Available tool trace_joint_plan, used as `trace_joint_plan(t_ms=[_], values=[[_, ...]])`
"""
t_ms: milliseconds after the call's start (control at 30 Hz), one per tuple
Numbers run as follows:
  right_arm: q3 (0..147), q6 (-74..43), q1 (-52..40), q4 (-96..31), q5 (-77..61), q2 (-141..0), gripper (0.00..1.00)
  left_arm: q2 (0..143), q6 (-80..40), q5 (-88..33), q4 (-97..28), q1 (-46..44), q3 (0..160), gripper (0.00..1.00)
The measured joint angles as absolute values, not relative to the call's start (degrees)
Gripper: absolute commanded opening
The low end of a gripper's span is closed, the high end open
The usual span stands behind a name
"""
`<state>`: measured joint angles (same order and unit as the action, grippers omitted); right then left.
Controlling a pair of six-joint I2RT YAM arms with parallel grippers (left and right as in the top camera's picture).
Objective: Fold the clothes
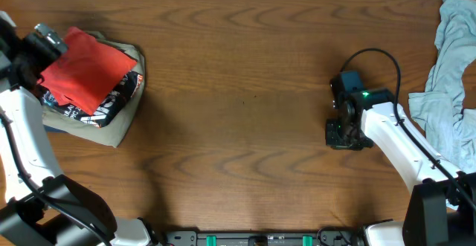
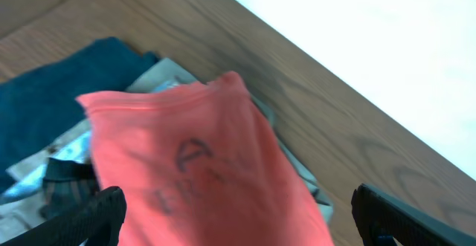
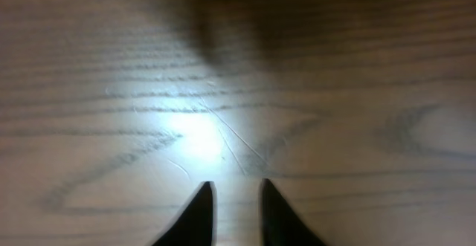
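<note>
The clothes, a folded red-orange T-shirt (image 1: 85, 68) with faint dark lettering showing through (image 2: 208, 164), lie on top of a pile at the table's far left. My left gripper (image 1: 46, 39) hovers over the shirt's left end. In the left wrist view the gripper (image 2: 242, 210) is open wide, with a finger on either side of the cloth and nothing gripped. My right gripper (image 1: 343, 134) points down at bare wood on the right half of the table. Its jaws (image 3: 236, 190) stand a narrow gap apart with nothing between them.
Under the red shirt lie a black shirt with white print (image 1: 111, 105), a tan garment (image 1: 111, 131) and a navy one (image 2: 52, 90). A crumpled pale grey-blue garment (image 1: 450, 75) lies at the right edge. The table's far edge (image 2: 312, 53) runs just behind the pile.
</note>
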<state>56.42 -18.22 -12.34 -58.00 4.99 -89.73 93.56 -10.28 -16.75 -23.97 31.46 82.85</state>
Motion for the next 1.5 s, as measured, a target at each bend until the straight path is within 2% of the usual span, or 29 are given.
trace_joint_plan(t_ms=[100,133,267,400,533,667,867,1067,1267,1500], values=[[56.42,-18.87,-12.34,-55.83,3.6,-89.73,0.4,93.56,-10.31,-17.39,-23.94,28.62,82.52,0.98],[56.42,-18.9,-12.34,-54.85,2.79,-89.73,0.51,93.56,-10.33,-17.58,-23.97,27.09,82.24,0.98],[56.47,-19.07,-12.32,-50.41,-1.85,-89.73,0.81,94.06,-10.35,-18.0,-25.56,19.62,81.52,0.98],[56.51,-19.16,-12.32,-45.82,-7.6,-89.73,0.99,97.01,-10.41,-18.13,-29.34,9.45,81.45,0.98],[56.55,-19.03,-12.34,-43.83,-11.94,-89.73,0.99,102.72,-8.69,-18.33,-35.4,0.27,81.34,0.98],[56.55,-18.15,-12.14,-44.12,-13.78,-89.73,0.99,107.74,-7.25,-17.58,-45.41,-4.71,80.88,0.98],[57.82,-15.75,-8.62,-50.0,-14.81,-89.73,0.99,107.22,-6.57,-14.04,-60.1,-4.38,80.64,0.98],[64.88,-13.85,-3.25,-64.01,-14.83,-89.67,0.99,101.25,-6.07,-8.14,-73.03,-2.98,80.64,0.98],[66.39,-11.68,-2.96,-69.89,-14.41,-85.38,0.99,92.29,-6.11,-5.8,-74.48,-3.01,80.09,0.98],[65.06,-11.53,-2.98,-67.46,-11.88,-69.3,0.99,72.49,-6.07,-5.54,-67.13,-3.01,71.29,0.98]])
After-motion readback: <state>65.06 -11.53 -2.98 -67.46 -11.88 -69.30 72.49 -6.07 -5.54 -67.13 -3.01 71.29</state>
